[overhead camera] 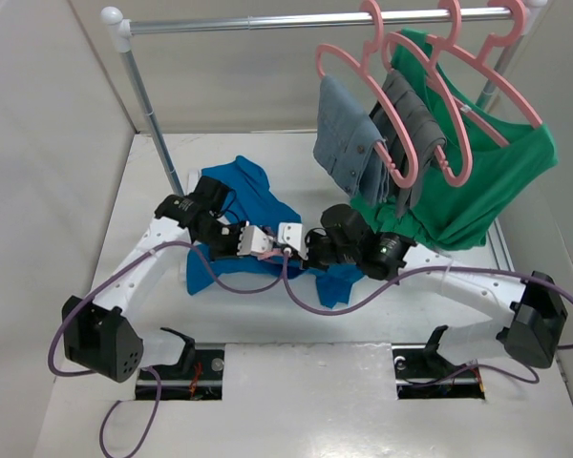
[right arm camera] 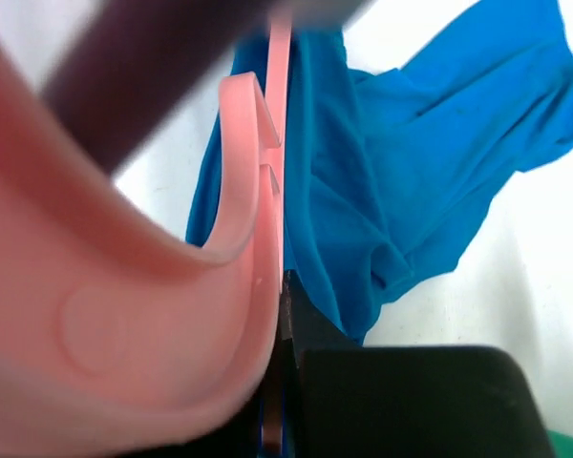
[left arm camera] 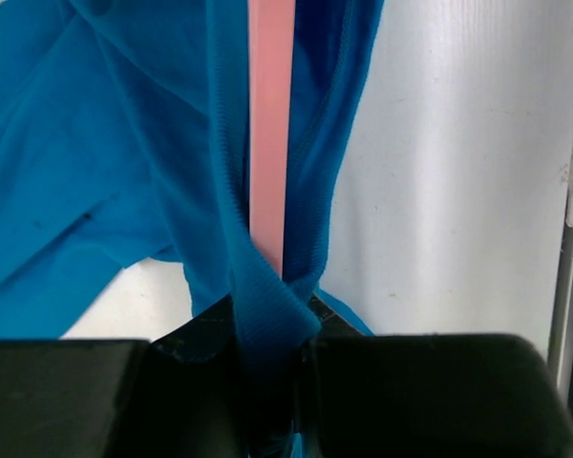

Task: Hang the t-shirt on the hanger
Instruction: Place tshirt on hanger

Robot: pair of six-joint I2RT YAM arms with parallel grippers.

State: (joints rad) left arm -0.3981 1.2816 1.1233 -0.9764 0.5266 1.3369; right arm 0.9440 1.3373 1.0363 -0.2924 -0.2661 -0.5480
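The bright blue t-shirt [overhead camera: 251, 197] lies crumpled on the white table between the two arms. My left gripper [overhead camera: 262, 245] is shut on its ribbed collar band [left arm camera: 267, 305], fingers close together [left arm camera: 272, 348]. The pink hanger [left arm camera: 270, 114] runs straight up through the collar opening in the left wrist view. My right gripper [overhead camera: 296, 242] faces the left one and is shut on the hanger [right arm camera: 134, 324], whose curved part fills the left of the right wrist view [right arm camera: 282, 324]. The shirt [right arm camera: 411, 172] lies just behind it. In the top view the hanger is mostly hidden by the grippers and cloth.
A clothes rail [overhead camera: 315, 21] on a post [overhead camera: 153, 114] spans the back. Pink hangers on it carry grey trousers [overhead camera: 349, 143] and a green shirt [overhead camera: 487, 181], which hangs down to the table behind my right arm. Purple cables [overhead camera: 267, 286] loop over the table.
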